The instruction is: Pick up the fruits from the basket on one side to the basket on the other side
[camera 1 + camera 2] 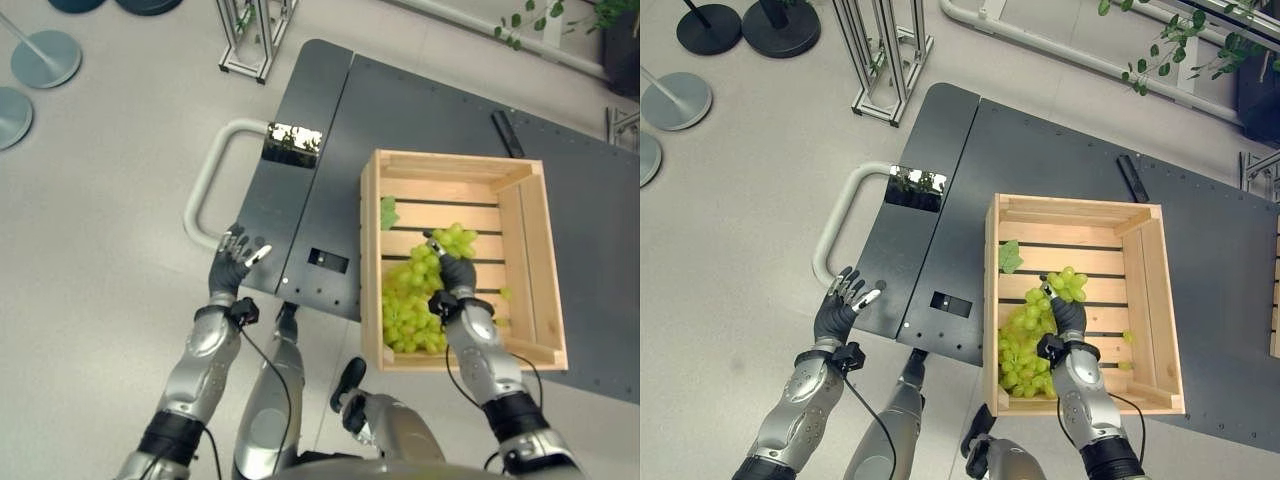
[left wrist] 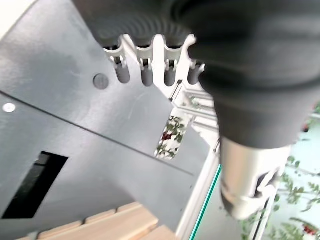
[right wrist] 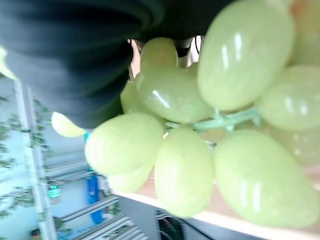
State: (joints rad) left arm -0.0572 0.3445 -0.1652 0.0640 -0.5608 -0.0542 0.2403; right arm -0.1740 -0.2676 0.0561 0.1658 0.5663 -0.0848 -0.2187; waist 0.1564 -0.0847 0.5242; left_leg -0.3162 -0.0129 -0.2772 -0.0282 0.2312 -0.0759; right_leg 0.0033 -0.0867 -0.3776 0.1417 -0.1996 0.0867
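A: Where are the fruits sitting?

B: The pile of pale green grapes (image 1: 1025,340) is lying in the slatted wooden crate (image 1: 1160,300) on the dark grey metal table (image 1: 1060,150). The right hand (image 1: 1068,318) is reaching into it and gripping a bunch. The left hand (image 1: 840,305) is hovering with fingers spread at the table's edge.

A: Handling?

B: Soft and loose, I judge; grapes may be dropping off. Taking the green stem (image 3: 227,119) looks safest.

arms: silver-grey, rounded shells, black bands near the elbows
left robot hand (image 1: 232,265): silver fingers, dark tips, dark ribbed cover
right robot hand (image 1: 455,275): dark ribbed cover
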